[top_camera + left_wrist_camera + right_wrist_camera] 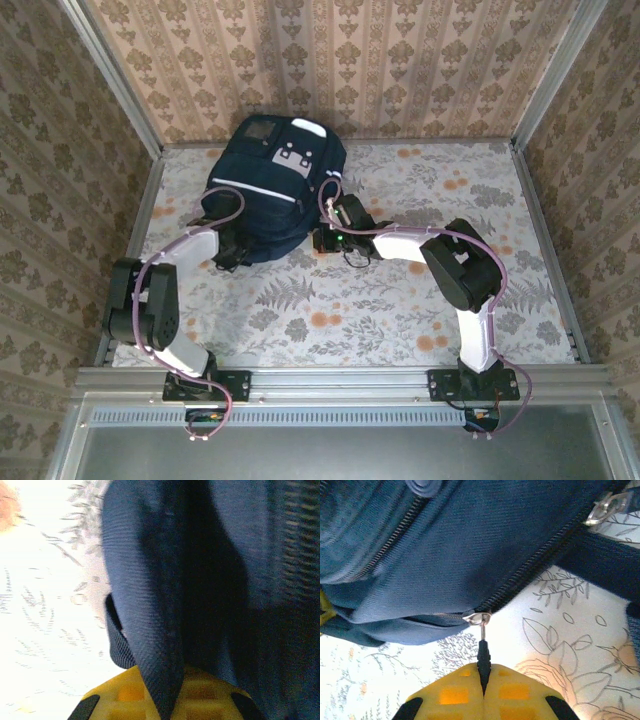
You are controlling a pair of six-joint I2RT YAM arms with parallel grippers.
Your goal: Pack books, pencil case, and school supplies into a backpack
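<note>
Patterned wallpaper walls close in three sides of my table, which is covered with a leaf-and-flower cloth. The backpack lies toward the far side, its near edge right up against the tips of both tools. My left tool is pinched tight on a fold of the backpack's navy fabric that rises straight up from between the yellow fingers. My right tool is clamped narrow on the black zipper pull. Just ahead of its tips the pull hangs from the metal slider. From there the zipper track runs up and to the right across the fabric.
</note>
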